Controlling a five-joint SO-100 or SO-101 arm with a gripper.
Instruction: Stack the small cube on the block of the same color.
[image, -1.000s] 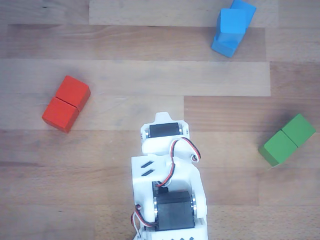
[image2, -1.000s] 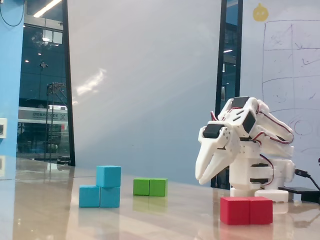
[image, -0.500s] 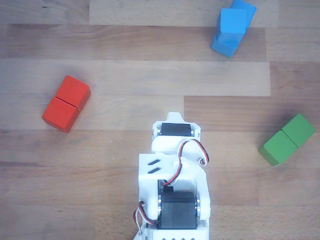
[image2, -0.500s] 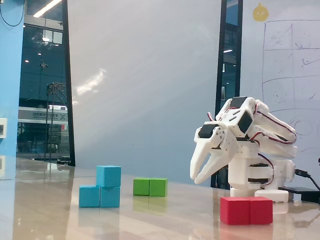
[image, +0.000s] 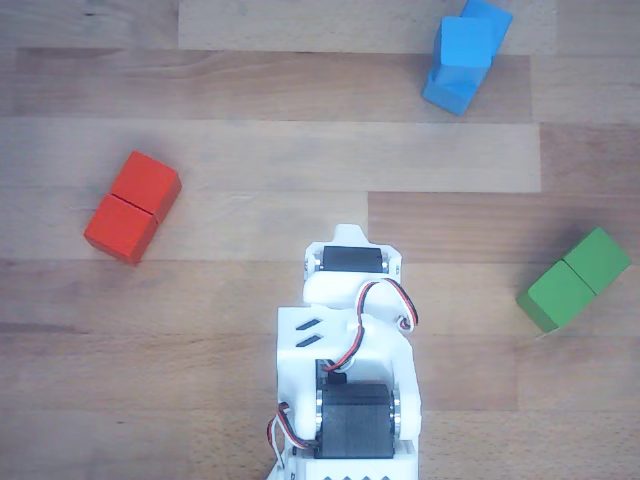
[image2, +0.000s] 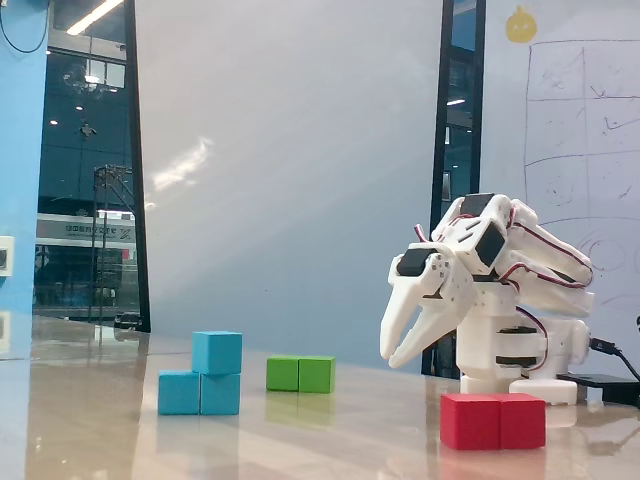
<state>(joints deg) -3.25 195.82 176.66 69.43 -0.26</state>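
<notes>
Wooden planks run across the table (image: 250, 150), with a pale wall and a whiteboard behind in the fixed view. From my station I see the gripper (image2: 388, 355) hanging in the air with its jaws shut and nothing between them, well clear of every block. The arm (image: 345, 370) is folded back near its base, I judge because it has no load to carry. Out from there, the small cube (image2: 217, 352) sits on top of one end of the blue block (image2: 180, 393), so the stack looks done to me. The green block (image2: 300, 374) lies farther back. The red block (image2: 493, 420) lies nearest the camera, apart from the others.
</notes>
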